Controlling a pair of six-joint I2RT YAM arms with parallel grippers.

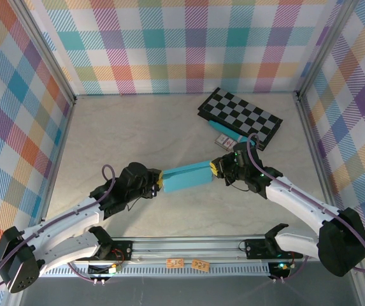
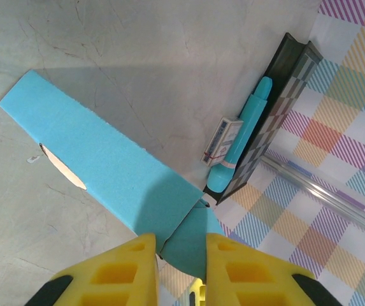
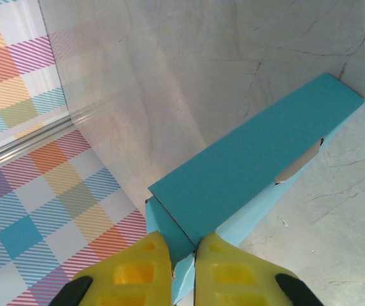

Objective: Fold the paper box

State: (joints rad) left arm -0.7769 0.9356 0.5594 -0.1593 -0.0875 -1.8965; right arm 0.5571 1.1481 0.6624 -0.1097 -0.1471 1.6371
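Overhead view faces down; both wrist views close, sharing paper box (image 1: 185, 176)

Got a black-and-grey folding checkerboard (image 1: 239, 116) lying flat at far right of pale marble-look tabletop (image 1: 137, 134). Slim teal plastic tube (image 2: 243, 137) laid along its near edge. Small white carton with red print (image 2: 220, 141) just beside the tube. Pastel plaid walls (image 1: 169, 44) on three sides.

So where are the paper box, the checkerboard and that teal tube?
paper box (image 1: 185, 177): top view, its top face.
checkerboard (image 1: 239, 116): top view, centre squares.
teal tube (image 2: 248, 127): left wrist view, mid-barrel.
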